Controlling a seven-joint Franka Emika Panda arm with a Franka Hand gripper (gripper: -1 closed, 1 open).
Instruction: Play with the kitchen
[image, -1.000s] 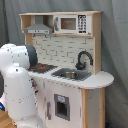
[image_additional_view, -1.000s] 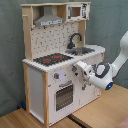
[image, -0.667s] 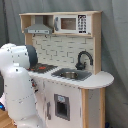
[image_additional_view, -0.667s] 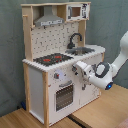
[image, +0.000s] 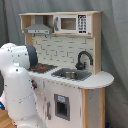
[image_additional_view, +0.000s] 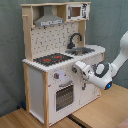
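The kitchen (image: 92, 102) (image_additional_view: 36, 87) is a tall light-wood and white toy. It has a grey hood (image: 39, 29), a small microwave (image: 70, 23), a black faucet (image_additional_view: 75, 39) over the sink (image_additional_view: 85, 50), and a black-red stovetop (image_additional_view: 52, 59). Knobs (image_additional_view: 56, 76) sit above the windowed oven door (image_additional_view: 65, 95). In the second exterior view my gripper (image_additional_view: 78, 68) is right at the front panel, beside the knobs and just under the counter edge. In the first exterior view the white arm (image: 17, 80) hides the gripper and part of the stovetop.
A grey curtain (image: 115, 55) hangs behind the kitchen. It stands on light wooden boards (image_additional_view: 100, 115). My arm reaches in from the second exterior view's right (image_additional_view: 117, 60).
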